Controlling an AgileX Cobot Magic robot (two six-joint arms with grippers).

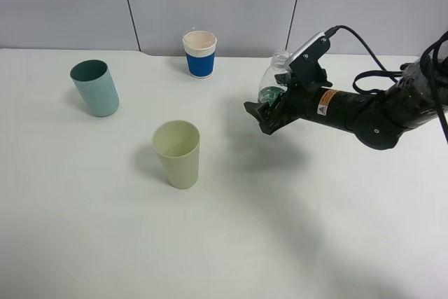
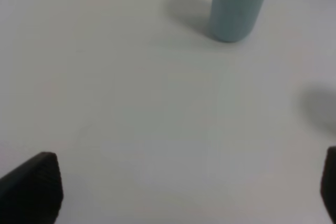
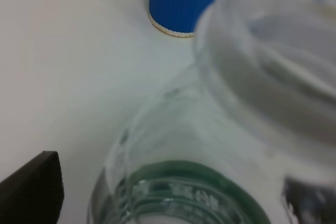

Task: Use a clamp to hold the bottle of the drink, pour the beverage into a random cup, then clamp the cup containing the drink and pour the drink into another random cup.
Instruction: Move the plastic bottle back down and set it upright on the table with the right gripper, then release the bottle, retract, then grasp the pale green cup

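The clear bottle [image 1: 273,78] with its green label stands at the right back of the table, uncapped, its lower part hidden behind my right gripper [image 1: 269,110]. In the right wrist view the bottle [image 3: 210,145] fills the space between the jaws. One black fingertip [image 3: 34,187] stands clearly apart from its wall, so the right gripper [image 3: 178,195] is open around it. The pale yellow-green cup [image 1: 178,153] stands upright mid-table. The teal cup [image 1: 95,87] stands at the left, seen also from the left wrist [image 2: 239,6]. My left gripper [image 2: 184,190] is open over bare table. No liquid is discernible.
A white paper cup with a blue sleeve [image 1: 200,53] stands at the back centre, close behind the bottle as the right wrist view shows it [image 3: 181,1]. The white table [image 1: 231,243] ends at a grey wall. The right arm's black cable [image 1: 371,61] loops above the table.
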